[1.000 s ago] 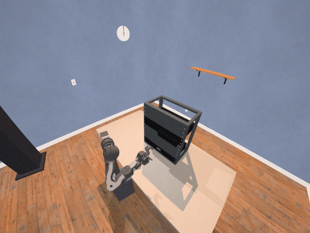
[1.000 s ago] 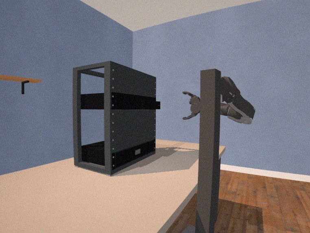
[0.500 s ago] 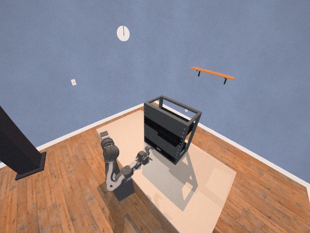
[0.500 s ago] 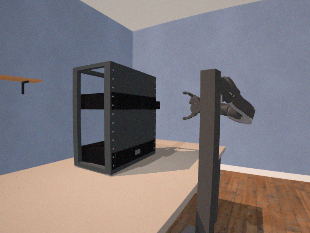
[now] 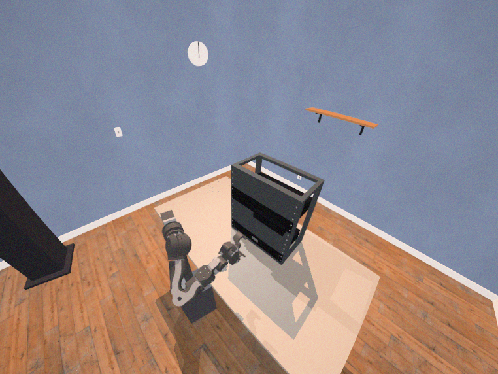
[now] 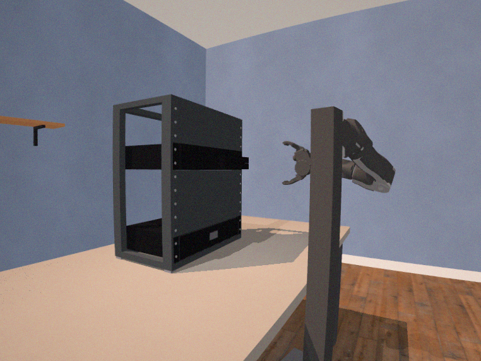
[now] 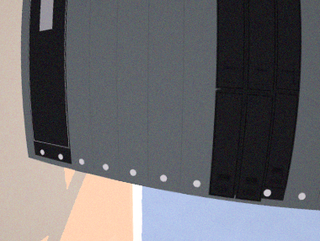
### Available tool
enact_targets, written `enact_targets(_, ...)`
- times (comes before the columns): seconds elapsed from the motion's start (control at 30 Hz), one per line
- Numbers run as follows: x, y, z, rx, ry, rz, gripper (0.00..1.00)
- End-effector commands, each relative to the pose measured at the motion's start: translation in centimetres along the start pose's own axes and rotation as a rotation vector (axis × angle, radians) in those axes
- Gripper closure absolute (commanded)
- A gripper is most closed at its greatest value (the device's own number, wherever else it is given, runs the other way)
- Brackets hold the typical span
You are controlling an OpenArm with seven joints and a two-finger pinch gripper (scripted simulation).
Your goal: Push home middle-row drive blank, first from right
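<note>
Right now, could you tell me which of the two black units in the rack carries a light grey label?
The bottom unit, just above the table; the upper one has no label.

You find no readable text, brand, number or sign in any of the three views. The only label-like mark is a small pale grey plate [image 6: 213, 235] on the black unit at the bottom of the rack [image 6: 167, 182]; it is blank in the exterior view and blank again in the wrist view [image 7: 47, 11]. The clock [image 5: 197, 53] on the wall shows a plain white face with dark hands and no numerals.
</note>
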State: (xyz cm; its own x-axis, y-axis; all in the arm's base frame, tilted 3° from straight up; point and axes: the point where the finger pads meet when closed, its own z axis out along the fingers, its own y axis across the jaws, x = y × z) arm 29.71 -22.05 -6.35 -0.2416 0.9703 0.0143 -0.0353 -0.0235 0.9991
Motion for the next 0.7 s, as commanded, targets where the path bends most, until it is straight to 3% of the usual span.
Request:
enact_targets(0.0,-0.1,0.0,0.1,0.003,-0.004,0.002,0.00)
enact_targets(0.43,-0.4,1.0,2.7,0.001,-0.005,0.002,0.00)
enact_targets(0.67,-0.7,1.9,5.1,0.000,-0.005,0.002,0.00)
